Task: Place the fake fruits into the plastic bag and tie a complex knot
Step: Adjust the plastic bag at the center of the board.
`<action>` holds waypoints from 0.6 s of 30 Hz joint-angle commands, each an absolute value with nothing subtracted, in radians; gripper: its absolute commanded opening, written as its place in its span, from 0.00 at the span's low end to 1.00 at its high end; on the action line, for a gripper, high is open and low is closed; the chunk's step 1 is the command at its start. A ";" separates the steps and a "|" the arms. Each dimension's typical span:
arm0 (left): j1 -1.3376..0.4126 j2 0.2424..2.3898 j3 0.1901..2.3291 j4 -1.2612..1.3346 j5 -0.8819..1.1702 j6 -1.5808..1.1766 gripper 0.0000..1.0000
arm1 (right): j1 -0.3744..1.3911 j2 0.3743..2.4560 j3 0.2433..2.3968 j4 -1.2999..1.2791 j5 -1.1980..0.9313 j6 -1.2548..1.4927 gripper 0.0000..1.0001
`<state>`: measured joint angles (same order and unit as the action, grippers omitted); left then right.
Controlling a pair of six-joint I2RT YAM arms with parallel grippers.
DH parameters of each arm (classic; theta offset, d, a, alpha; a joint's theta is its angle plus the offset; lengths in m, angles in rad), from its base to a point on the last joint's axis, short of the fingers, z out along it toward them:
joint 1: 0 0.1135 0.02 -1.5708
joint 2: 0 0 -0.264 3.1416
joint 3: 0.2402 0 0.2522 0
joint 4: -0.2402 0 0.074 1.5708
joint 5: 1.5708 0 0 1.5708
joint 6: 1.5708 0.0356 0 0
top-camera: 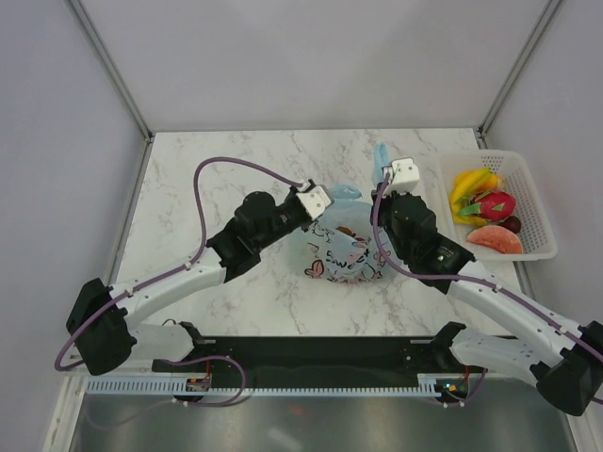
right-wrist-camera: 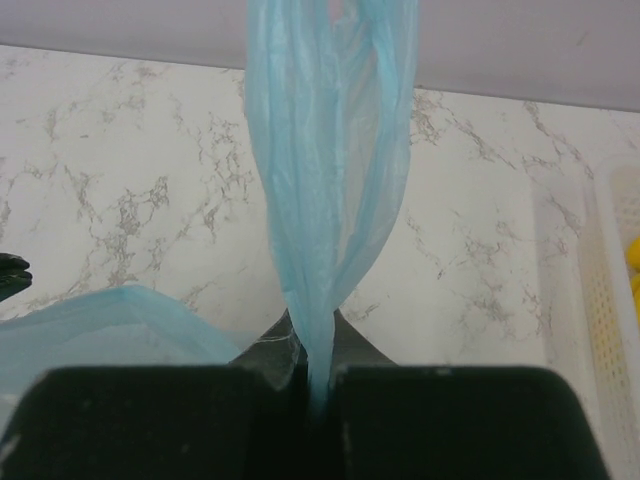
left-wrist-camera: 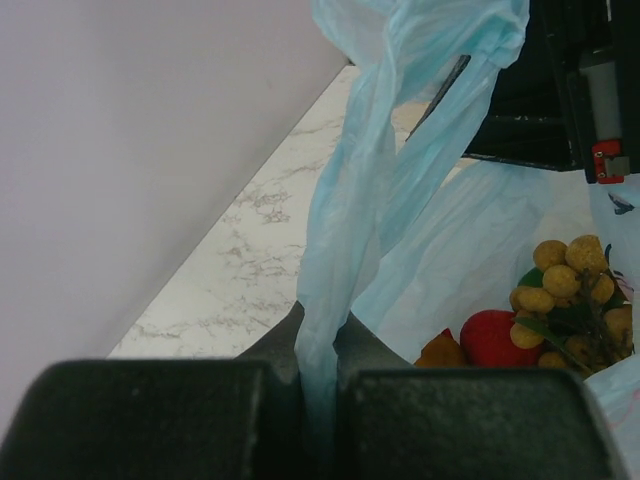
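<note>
The plastic bag (top-camera: 339,250) lies in the middle of the marble table (top-camera: 217,160), between the two arms, with its white panel of pink doodles facing up. The left end effector (top-camera: 328,195) is closed tightly on one light-blue handle loop (left-wrist-camera: 350,230), which rises from between its fingers as a twisted strip. The right end effector (top-camera: 388,171) is also closed, and it pinches the other handle loop (right-wrist-camera: 325,200) in the same way. Both loops are lifted above the body of the bag.

Through the open mouth of the bag, the left wrist view shows a tan round cluster (left-wrist-camera: 570,285), a red fruit (left-wrist-camera: 498,338) and a small orange piece (left-wrist-camera: 440,350) inside.

At the right edge of the table stands a white mesh basket (top-camera: 535,202). It contains the yellow bananas (top-camera: 471,184), the pink-red dragon fruit (top-camera: 495,204), a dark ball (top-camera: 512,224) and an orange-red slice (top-camera: 495,240).
</note>
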<state>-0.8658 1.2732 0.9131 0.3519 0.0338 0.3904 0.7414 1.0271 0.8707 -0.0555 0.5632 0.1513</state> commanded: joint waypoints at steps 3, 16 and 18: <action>-0.867 1.238 0.939 0.312 0.164 0.541 0.02 | 0.738 0.954 0.812 0.048 0.456 0.120 0.00; -0.695 1.385 1.216 0.223 0.435 0.591 0.02 | 0.704 0.994 0.784 0.265 0.348 0.101 0.00; -0.634 1.443 1.328 0.163 0.481 0.601 0.02 | 0.661 1.058 0.831 0.291 0.267 0.120 0.00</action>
